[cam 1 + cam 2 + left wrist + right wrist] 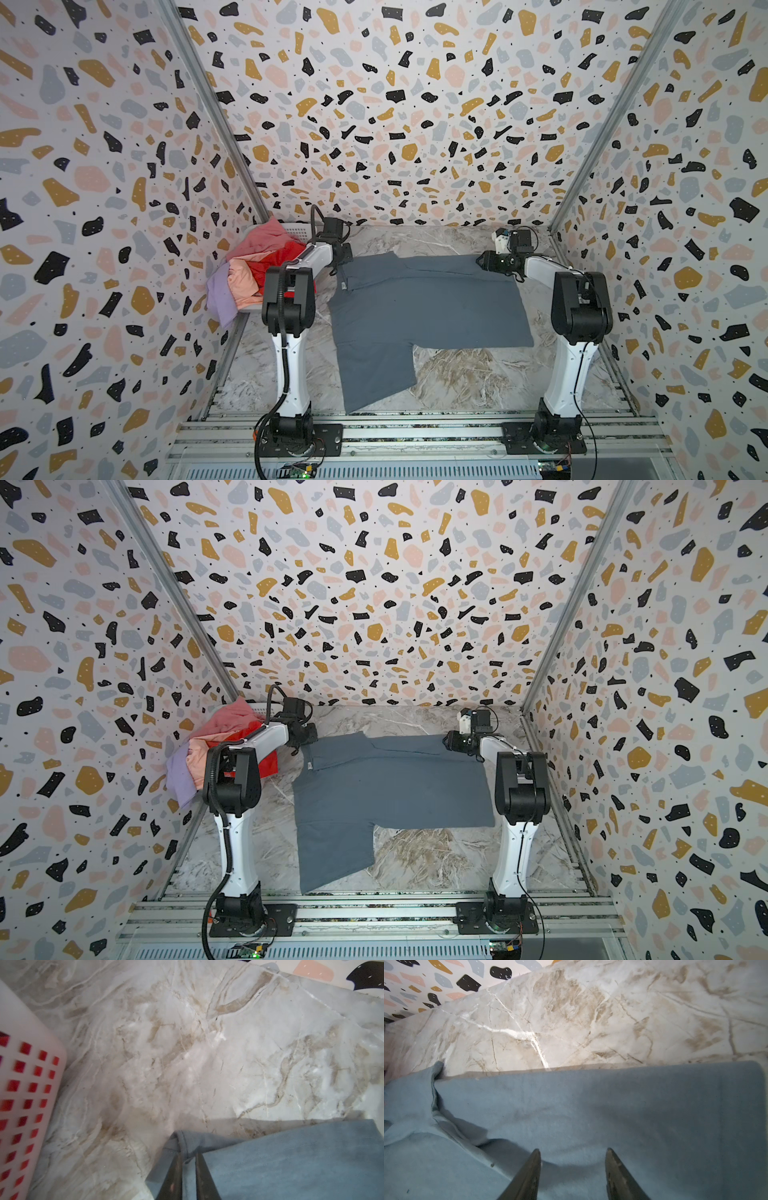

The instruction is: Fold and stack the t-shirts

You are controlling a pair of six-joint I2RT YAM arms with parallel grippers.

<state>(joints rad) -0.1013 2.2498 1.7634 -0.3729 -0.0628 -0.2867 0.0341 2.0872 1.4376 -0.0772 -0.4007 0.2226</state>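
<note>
**Nearly closed at one corner, wide open over the other**

Closest in, the left gripper has its jaws almost together, with only a thin slit between them. A ridge of hem from the slate grey-blue t-shirt runs into that slit. Whether the jaws actually pinch it cannot be told. The right gripper has its jaws clearly apart and grips nothing. Its tips sit low over flat cloth of the same shirt and cast a shadow on it.

In both top views the left gripper is just beside the white basket, at the shirt corner nearest the basket. The right gripper is at the other end of that same long edge, the corner farthest from the basket. That edge looks doubled over into a band.

The shirt lies spread on the marble table, next to the basket. One sleeve lies on the side of the arm bases, and the small white neck label is on the edge facing the basket.

In the basket are the dusty pink t-shirt, the red t-shirt and the peach t-shirt. The lavender t-shirt hangs over the basket's outer side.
</note>
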